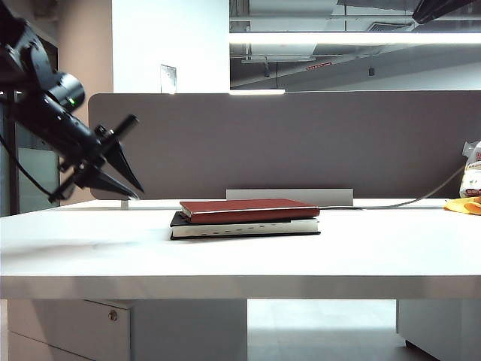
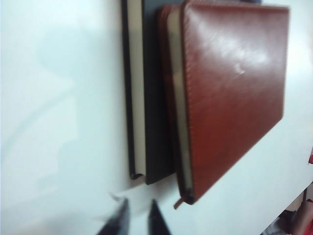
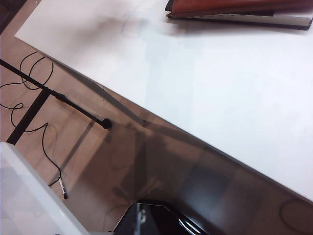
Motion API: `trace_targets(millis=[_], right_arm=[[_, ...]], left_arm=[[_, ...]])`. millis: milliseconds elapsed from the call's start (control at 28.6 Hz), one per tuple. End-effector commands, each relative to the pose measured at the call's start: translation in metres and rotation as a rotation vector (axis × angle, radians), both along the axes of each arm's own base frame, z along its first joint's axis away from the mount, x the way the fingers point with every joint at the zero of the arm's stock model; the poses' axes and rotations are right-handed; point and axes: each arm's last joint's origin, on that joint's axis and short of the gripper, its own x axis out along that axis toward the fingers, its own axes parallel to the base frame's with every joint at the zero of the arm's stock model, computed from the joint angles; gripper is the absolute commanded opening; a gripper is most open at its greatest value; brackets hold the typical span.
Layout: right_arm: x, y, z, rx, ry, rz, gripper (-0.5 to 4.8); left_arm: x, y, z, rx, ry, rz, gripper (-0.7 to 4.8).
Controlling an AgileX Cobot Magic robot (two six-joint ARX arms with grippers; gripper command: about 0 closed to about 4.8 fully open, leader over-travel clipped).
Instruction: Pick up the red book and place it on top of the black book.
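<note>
The red book lies flat on top of the black book in the middle of the white table. In the left wrist view the red book covers most of the black book, and its ribbon sticks out at one corner. My left gripper hangs above the table to the left of the stack, clear of it. Its fingertips stand a narrow gap apart with nothing between them. Of my right gripper only a black part shows, off the table's edge and over the floor.
A grey partition runs along the table's back edge, with a metal bracket behind the books. A yellow object and a packet sit at the far right. Cables lie on the floor below the table edge.
</note>
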Motion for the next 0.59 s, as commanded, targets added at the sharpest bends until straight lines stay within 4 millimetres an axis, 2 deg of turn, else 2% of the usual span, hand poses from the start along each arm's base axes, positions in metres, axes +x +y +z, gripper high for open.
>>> trace_targets(millis=[35,140,593], right_arm=[[0.000,0.000,0.002,0.003,-0.011,0.003,-0.01],[0.000,0.000,0.002,0.003,-0.011,0.003,-0.01],[-0.007,-0.004,0.006,-0.026,-0.058,-0.045,-0.01]], left_arm=[[-0.004,0.012,0.023,0.014,-0.089,0.000,-0.06],[-0.008,0.016,0.038,0.019,-0.127,0.011,-0.06],[-0.025,0.017,0.072,0.067,-0.208,0.002,-0.06]])
